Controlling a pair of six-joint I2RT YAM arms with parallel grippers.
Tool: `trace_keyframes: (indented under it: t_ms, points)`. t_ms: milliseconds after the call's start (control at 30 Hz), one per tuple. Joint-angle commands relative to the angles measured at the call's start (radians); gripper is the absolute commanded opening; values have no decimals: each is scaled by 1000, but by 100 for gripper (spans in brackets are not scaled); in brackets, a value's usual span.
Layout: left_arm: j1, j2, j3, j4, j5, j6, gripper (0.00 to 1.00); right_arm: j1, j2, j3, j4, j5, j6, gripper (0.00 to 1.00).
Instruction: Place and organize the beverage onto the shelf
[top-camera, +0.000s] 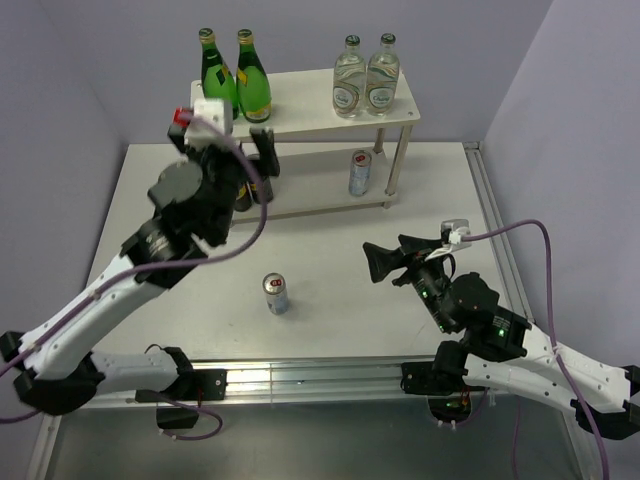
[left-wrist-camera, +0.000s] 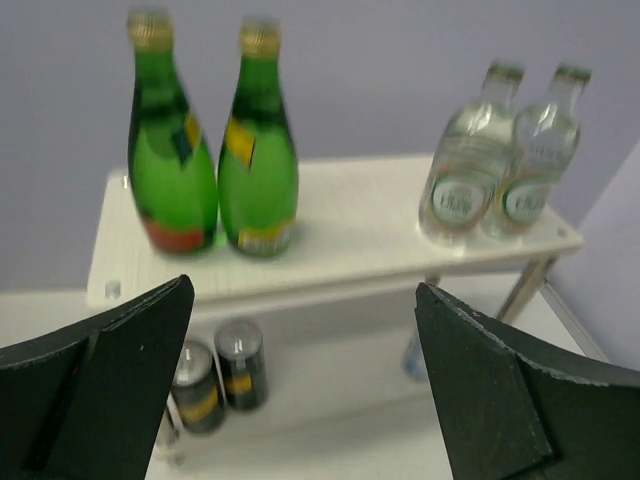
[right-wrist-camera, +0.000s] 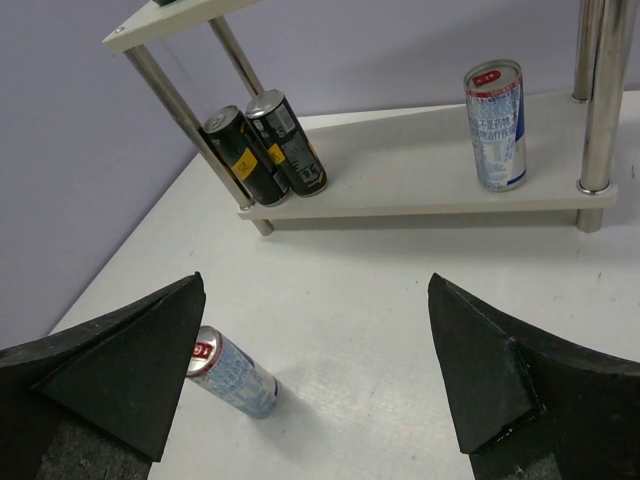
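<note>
1. We find the shelf standing at the far edge of the bench.
2. Top board: two green bottles stand upright side by side at the left end. Two clear bottles stand upright and touching at the right end.
3. Lower board: two dark cans sit together at the left end. One silver can stands upright near the right end.
4. A second can, also silver, stands on the bench near its middle, well apart from the shelf.
5. The left claw has its fingers wide apart with nothing between them. It hangs just before the shelf's left end.
6. The right claw has its fingers wide apart and is empty. It is over the bench's right half.
</note>
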Motion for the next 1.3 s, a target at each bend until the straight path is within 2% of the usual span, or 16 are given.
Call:
trace_keyframes:
  t_ms: [0,33,67,167,333,467,667,833,1133,1267]
  points:
    - [-47,-145,-301,24,-92,-171,99,-6,-26,-1,-13,16,19,99]
    - [-55,-173,-359,18,-75,-250,99,-6,-29,-3,-22,16,18,100]
    - [-55,-208,-455,4,-64,-286,99,-6,-34,-4,-27,16,21,99]
    - [-55,-230,-610,5,14,-395,99,-4,-37,-3,-38,12,31,100]
    - [-64,-251,-793,1,78,-563,99,-4,-72,-12,-67,8,53,100]
    - [-73,-312,-943,22,115,-627,99,-4,-94,-17,-92,16,64,100]
    - [-90,-349,-1046,41,146,-702,99,-6,-106,-23,-105,23,71,100]
    - [-144,-319,-1070,71,132,-742,99,-4,-85,-24,-99,22,77,100]
    - [-295,-236,-1103,27,-35,-847,99,-4,-105,-23,-122,32,77,100]
    - [-319,-205,-1143,44,-86,-909,99,-6,-109,-24,-131,40,77,100]
